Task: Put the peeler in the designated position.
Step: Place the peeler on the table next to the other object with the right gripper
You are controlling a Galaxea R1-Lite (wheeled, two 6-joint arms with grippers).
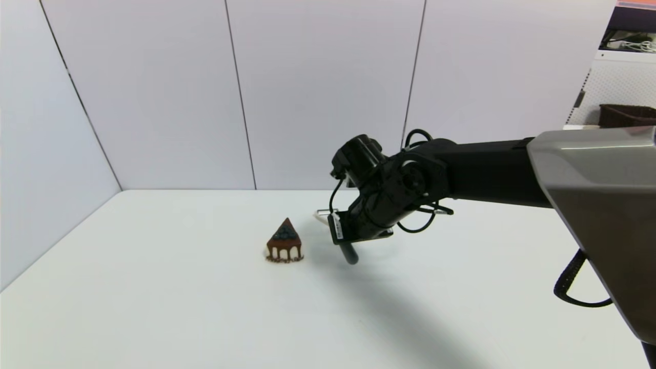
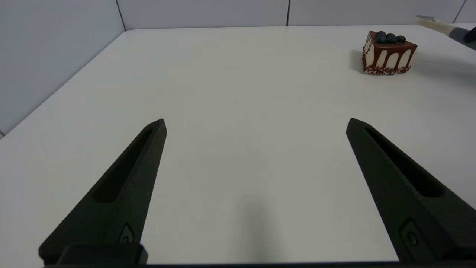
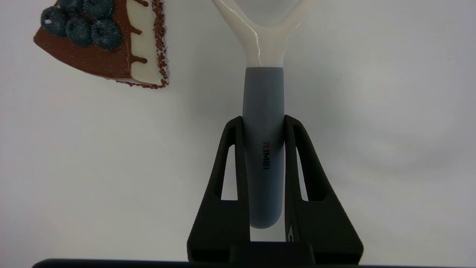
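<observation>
Two fingers of right gripper (image 3: 263, 123) clenched on peeler (image 3: 263, 111) handle, near table (image 1: 154, 287) back edge; left gripper (image 2: 256, 124) spread wide.

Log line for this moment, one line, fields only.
right gripper: shut on peeler handle | peeler: beside cake slice | left gripper: open, idle over table

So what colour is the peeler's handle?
Grey, on the peeler, below a cream-white forked head; clearest in the right wrist view, inside the right claw.
</observation>
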